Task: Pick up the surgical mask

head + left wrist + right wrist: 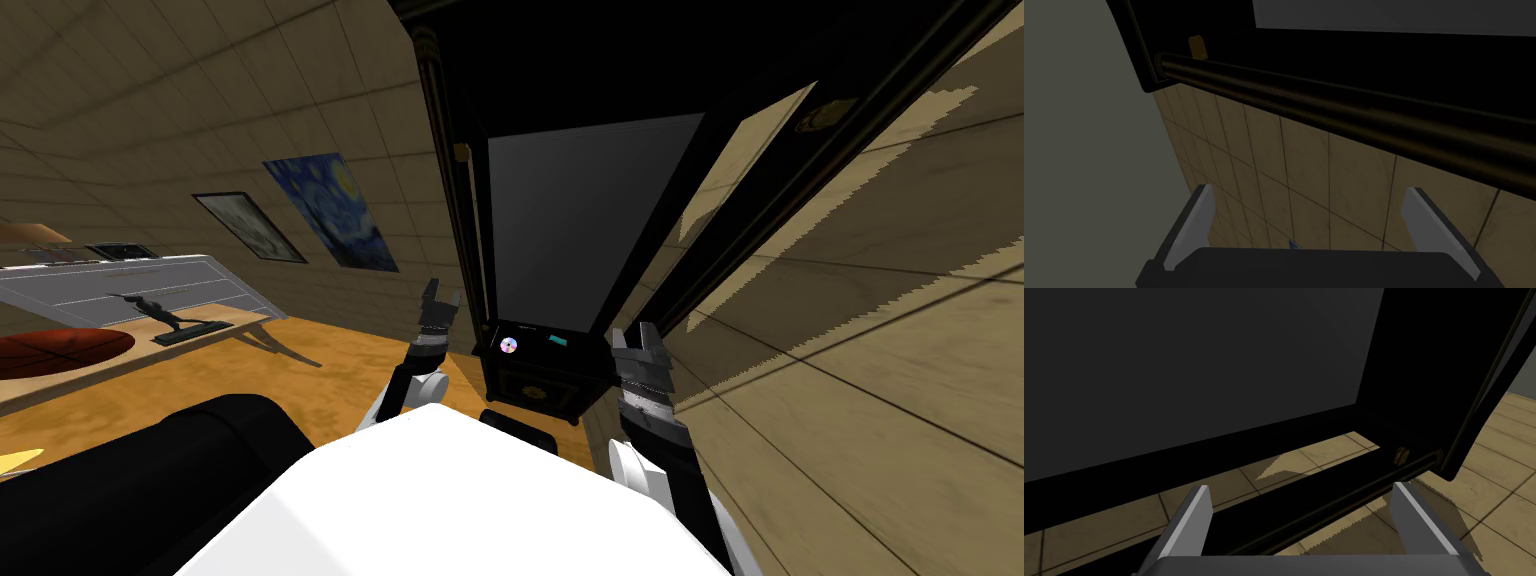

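Note:
A small teal thing, likely the surgical mask (556, 341), lies on the low ledge of a tall black cabinet (545, 385), under a big dark screen (580, 220). Beside it lies a shiny disc (508, 346). My left gripper (442, 292) hangs to the left of the cabinet; the left wrist view shows it open (1309, 190) before a tiled wall and the cabinet's dark rod (1344, 107). My right gripper (634, 335) is just right of the ledge, open (1300, 486), and faces the dark screen (1189, 363) and the cabinet's frame.
A tiled wall (880, 330) runs close on my right. At the left stands a wooden table (120, 350) with a dark figurine (165, 315) and a red round thing (55, 352). A black bulky seat (140, 480) is by my lower left.

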Available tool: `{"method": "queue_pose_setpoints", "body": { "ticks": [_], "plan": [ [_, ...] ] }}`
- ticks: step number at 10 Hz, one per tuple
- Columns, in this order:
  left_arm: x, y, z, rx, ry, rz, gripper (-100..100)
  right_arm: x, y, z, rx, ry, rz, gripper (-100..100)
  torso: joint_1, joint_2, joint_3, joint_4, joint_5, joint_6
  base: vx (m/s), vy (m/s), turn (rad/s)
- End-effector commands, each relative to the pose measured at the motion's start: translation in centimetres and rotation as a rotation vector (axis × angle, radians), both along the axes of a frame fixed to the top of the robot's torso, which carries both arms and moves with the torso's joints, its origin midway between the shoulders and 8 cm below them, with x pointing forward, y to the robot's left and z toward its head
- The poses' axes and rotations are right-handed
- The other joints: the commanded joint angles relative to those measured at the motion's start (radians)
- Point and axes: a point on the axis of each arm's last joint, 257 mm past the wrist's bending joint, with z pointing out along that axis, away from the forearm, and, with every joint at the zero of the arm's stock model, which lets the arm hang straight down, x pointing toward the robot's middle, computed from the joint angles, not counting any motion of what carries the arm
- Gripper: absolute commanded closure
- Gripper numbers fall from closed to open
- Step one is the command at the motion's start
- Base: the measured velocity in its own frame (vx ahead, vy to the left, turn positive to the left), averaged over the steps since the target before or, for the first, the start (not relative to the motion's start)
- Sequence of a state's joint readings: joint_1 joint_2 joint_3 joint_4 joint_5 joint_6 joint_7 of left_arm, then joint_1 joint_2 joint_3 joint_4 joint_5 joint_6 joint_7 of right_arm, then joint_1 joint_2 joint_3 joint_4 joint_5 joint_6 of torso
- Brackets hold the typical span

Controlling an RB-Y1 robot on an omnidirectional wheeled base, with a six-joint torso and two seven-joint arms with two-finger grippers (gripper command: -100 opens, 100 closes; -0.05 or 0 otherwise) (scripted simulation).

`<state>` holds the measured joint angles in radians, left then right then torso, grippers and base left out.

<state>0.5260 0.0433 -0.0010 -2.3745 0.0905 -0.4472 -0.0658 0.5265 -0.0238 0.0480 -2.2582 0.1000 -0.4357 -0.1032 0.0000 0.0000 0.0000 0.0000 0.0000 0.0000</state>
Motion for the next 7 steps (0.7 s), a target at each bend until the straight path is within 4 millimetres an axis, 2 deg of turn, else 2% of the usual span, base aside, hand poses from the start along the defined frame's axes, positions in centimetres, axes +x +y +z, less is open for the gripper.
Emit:
{"method": "queue_pose_setpoints", "body": {
  "ticks": [1, 4, 7],
  "plan": [
    [0.0, 0.0, 0.0, 0.0, 0.0, 0.0, 0, 0.5, 0.9, -0.4, -0.036, 0.005, 0.022, -100, 0.0, 0.0, 0.0, 0.0, 0.0, 0.0, -0.024, 0.004, 0.058],
    [0.0, 0.0, 0.0, 0.0, 0.0, 0.0, 0, 1.7, 3.0, -1.5, -0.117, 0.017, 0.067, -100, 0.001, 0.002, 0.001, 0.0, 0.0, 0.0, -0.04, 0.011, 0.087],
    [0.0, 0.0, 0.0, 0.0, 0.0, 0.0, 0, 3.2, 5.6, -3.5, -0.25, 0.033, 0.122, -100, 0.001, 0.001, 0.001, 0.0, 0.0, 0.0, -0.024, 0.016, 0.13]
  ]
}}
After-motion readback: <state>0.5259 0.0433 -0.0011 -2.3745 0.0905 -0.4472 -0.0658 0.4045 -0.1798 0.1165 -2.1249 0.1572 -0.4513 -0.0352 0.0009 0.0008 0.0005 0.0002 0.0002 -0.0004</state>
